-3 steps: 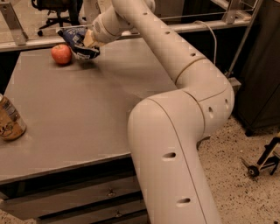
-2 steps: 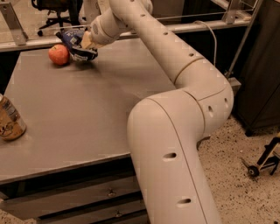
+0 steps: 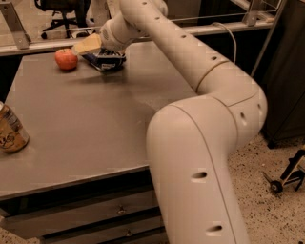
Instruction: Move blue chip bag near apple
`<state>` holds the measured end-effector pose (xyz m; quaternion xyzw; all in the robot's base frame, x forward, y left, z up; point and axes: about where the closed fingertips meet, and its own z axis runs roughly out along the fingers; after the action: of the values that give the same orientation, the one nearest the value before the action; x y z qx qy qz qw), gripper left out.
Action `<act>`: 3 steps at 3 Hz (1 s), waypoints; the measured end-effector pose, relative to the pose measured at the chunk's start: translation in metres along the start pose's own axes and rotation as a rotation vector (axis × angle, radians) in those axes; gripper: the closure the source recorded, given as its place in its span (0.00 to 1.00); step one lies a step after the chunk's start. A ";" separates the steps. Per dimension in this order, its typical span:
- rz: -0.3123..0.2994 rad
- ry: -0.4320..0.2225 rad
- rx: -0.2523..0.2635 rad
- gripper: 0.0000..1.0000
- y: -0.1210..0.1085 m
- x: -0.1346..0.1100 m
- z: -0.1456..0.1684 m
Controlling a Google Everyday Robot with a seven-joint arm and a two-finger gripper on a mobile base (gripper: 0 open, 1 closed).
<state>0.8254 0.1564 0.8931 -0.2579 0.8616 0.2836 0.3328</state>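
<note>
The red apple [image 3: 66,59] sits at the far left of the grey table [image 3: 95,124]. The blue chip bag [image 3: 106,60] lies on the table just right of the apple, a small gap between them. My gripper [image 3: 89,47] hovers right above the bag's left end, between bag and apple. One tan finger [image 3: 87,45] shows, pointing left towards the apple and clear of the bag. The gripper looks open and holds nothing. The white arm reaches in from the lower right and hides the bag's far side.
A tan drink can [image 3: 10,131] stands at the table's left edge, near the front. Drawers [image 3: 95,214] run under the table front. A rail and an office chair [image 3: 62,14] are behind the table. A small wheeled stand [image 3: 286,176] is on the floor at right.
The bag was held up in the gripper beside the apple; now it lies lower on the table, free of the finger. The apple has not moved.
</note>
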 end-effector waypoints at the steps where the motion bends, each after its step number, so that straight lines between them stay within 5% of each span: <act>1: -0.036 -0.067 0.057 0.00 -0.008 0.001 -0.043; 3: -0.153 -0.307 0.086 0.00 -0.023 0.011 -0.140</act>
<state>0.7725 0.0453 0.9640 -0.2621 0.7897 0.2564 0.4919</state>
